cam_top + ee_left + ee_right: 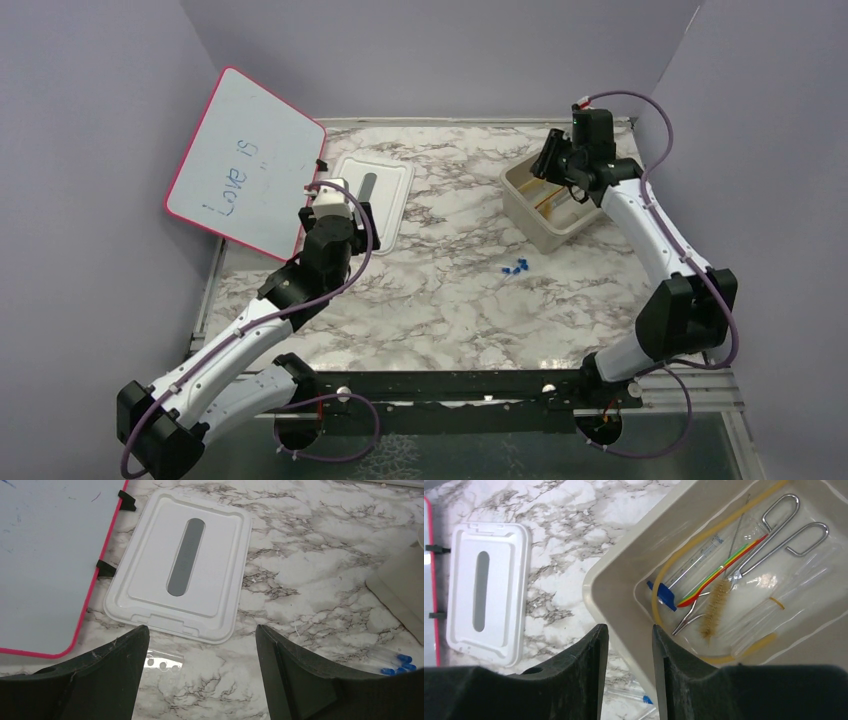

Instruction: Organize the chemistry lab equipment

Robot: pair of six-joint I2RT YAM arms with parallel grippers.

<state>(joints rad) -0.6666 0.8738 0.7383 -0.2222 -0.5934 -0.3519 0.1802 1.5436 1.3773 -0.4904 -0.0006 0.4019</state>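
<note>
Tongs, brush, tube: one each in bin

We saw the marble table with a pink-framed whiteboard propped at a tilt at its left rear, "Love is" written on it. A white lid lay flat just beside the board's right edge. The left gripper hovered over the lid's near left corner. At the right rear stood a beige bin, and the right gripper hung above its far side. Inside we made out a yellowish streak, perhaps the amber rubber tube. The tiny blue pieces lay on bare marble near the bin's front corner, apart from it.
</note>
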